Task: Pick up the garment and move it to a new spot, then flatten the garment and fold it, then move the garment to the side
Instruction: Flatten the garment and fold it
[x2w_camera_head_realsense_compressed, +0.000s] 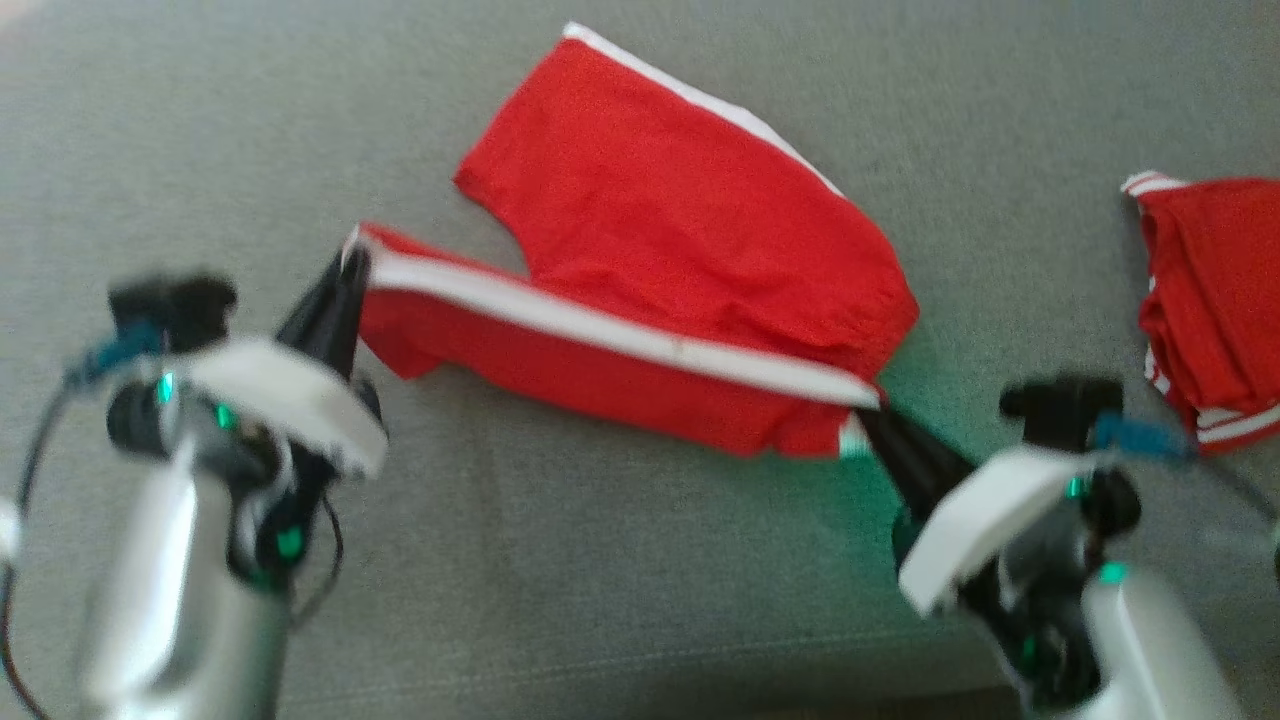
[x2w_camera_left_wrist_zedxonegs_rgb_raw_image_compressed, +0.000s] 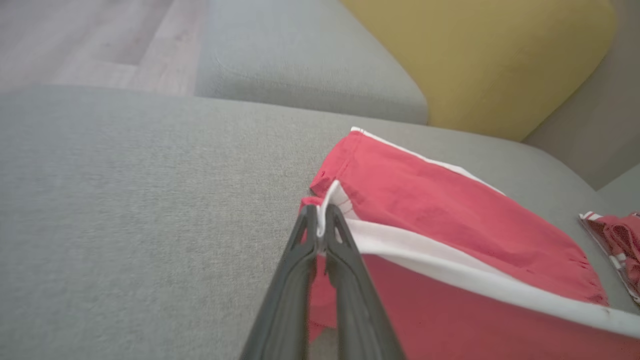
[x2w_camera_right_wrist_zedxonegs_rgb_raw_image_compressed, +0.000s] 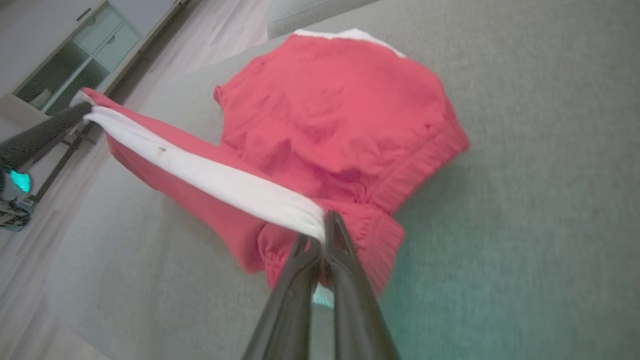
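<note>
Red shorts (x2w_camera_head_realsense_compressed: 660, 270), white side stripe (x2w_camera_head_realsense_compressed: 620, 335), spread on grey couch (x2w_camera_head_realsense_compressed: 600, 560).

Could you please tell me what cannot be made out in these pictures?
- Head view: the second red garment is cut off by the right edge, so its kind is unclear.
- Head view: blur smears the left gripper and right gripper where they pinch the shorts.
- Right wrist view: what the cabinet holds is too small.

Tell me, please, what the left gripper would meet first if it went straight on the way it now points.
The left gripper, shut on a corner of the shorts, would probably run into the shorts' other leg lying on the sofa just ahead; depth is unclear.
</note>
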